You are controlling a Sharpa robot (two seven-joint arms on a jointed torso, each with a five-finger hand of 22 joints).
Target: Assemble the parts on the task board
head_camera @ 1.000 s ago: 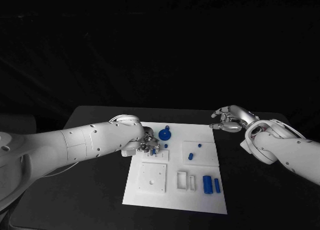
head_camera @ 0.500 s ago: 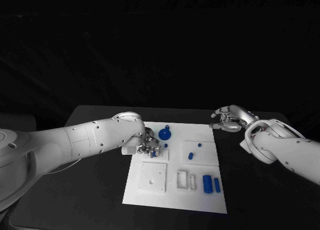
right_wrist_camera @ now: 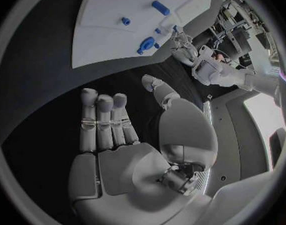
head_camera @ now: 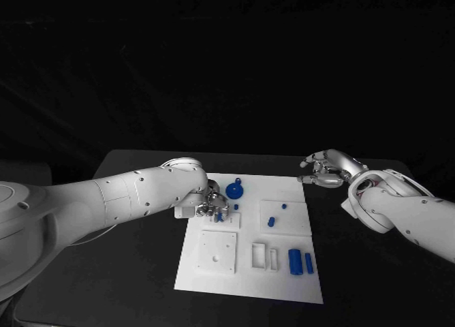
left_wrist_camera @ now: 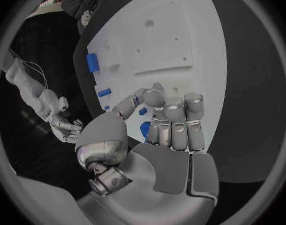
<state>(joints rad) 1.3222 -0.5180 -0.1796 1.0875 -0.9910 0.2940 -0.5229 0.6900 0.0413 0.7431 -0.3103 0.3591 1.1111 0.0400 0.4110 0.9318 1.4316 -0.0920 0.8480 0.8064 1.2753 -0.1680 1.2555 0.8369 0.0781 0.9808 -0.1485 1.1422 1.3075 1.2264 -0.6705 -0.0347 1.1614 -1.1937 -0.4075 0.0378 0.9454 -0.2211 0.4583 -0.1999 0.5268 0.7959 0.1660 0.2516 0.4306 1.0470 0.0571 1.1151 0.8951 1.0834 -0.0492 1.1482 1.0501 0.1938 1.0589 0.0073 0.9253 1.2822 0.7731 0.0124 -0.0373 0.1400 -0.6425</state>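
Observation:
The white task board (head_camera: 249, 272) lies in the middle of the black table. My left hand (head_camera: 209, 204) hovers low over its far left part, thumb and a finger pinching a small blue peg (head_camera: 218, 216) (left_wrist_camera: 143, 111) at a small white block. Just beyond the fingers lies a round blue part (head_camera: 236, 191) (left_wrist_camera: 145, 130). Another small blue piece (head_camera: 272, 221) sits on the right raised block, and two blue bars (head_camera: 300, 262) lie near the front right. My right hand (head_camera: 325, 171) (right_wrist_camera: 118, 135) hangs above the table off the board's far right corner, fingers apart and holding nothing.
A square white plate with holes (head_camera: 216, 252) and a slotted white block (head_camera: 264, 256) are fixed on the board's near half. Bare black table (head_camera: 385, 286) lies on either side of the board.
My left hand has stayed over the same spot with the peg, shifting only slightly as the arm turned. The right hand has not moved.

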